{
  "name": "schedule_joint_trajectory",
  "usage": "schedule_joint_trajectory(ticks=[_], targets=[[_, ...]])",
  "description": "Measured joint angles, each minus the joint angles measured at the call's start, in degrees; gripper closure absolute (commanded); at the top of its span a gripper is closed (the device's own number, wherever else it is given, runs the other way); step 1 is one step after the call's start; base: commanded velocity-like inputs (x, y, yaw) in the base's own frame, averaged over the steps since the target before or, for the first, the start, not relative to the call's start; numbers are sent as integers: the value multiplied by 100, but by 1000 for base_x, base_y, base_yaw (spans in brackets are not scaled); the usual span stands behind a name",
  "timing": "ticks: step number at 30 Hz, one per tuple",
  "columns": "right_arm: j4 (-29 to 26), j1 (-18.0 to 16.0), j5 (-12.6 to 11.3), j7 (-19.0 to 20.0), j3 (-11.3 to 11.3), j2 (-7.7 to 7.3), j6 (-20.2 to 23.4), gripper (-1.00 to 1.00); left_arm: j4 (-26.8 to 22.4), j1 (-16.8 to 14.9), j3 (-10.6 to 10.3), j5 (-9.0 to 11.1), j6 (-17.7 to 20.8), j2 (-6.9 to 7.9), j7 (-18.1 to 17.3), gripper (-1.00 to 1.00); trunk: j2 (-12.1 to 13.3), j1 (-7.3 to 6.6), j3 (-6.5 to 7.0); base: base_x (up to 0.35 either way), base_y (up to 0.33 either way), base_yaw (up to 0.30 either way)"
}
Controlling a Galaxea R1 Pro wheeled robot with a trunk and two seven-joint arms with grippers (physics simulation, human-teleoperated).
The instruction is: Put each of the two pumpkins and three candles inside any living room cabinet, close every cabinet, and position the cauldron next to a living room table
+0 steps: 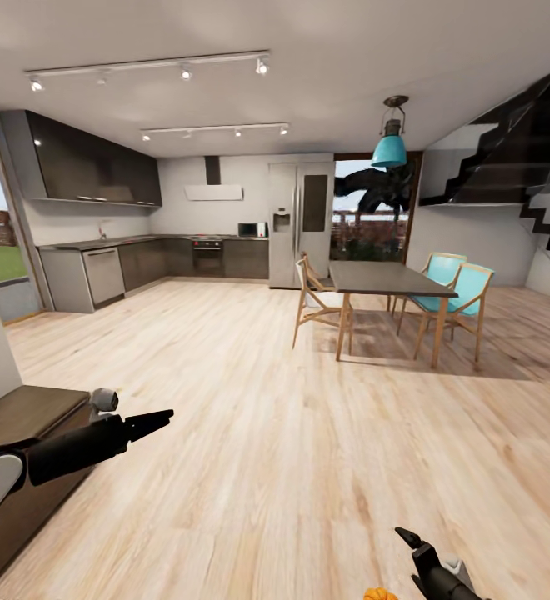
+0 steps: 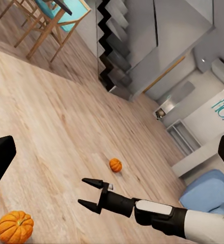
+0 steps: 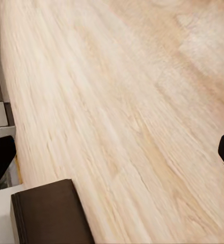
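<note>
pale wood floor [image 1: 292, 450] runs back to a kitchen and a dining table [image 1: 387, 279] with chairs. at the head view's left edge stands the dark brown cabinet [image 1: 17, 417], with the left gripper [image 1: 160, 418] held just past its end; whether its fingers are apart i cannot tell. the left wrist view shows the right gripper [image 2: 89, 192], fingers spread and empty, above the floor between two pumpkins: the near pumpkin [image 2: 15, 226] well apart from its tips, the far pumpkin [image 2: 115, 164] well apart.
</note>
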Motion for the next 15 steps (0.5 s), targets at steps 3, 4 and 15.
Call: schedule_joint_trajectory(ticks=[3, 4, 15], targets=[[6, 0, -261, -191, 7, 11, -25, -100, -2, 1, -2, -2, 3, 0, -4, -100, 0, 1, 0, -156, -135, 0], [7, 0, -312, -241, 8, 14, -30, -100, -2, 1, -3, -4, 4, 0, -3, -100, 0, 2, 0, -200, -154, 0], [9, 0, -896, -719, 19, 83, -284, -100, -2, 1, -4, -12, -2, 0, 2, -100, 0, 3, 0, -256, -178, 0]])
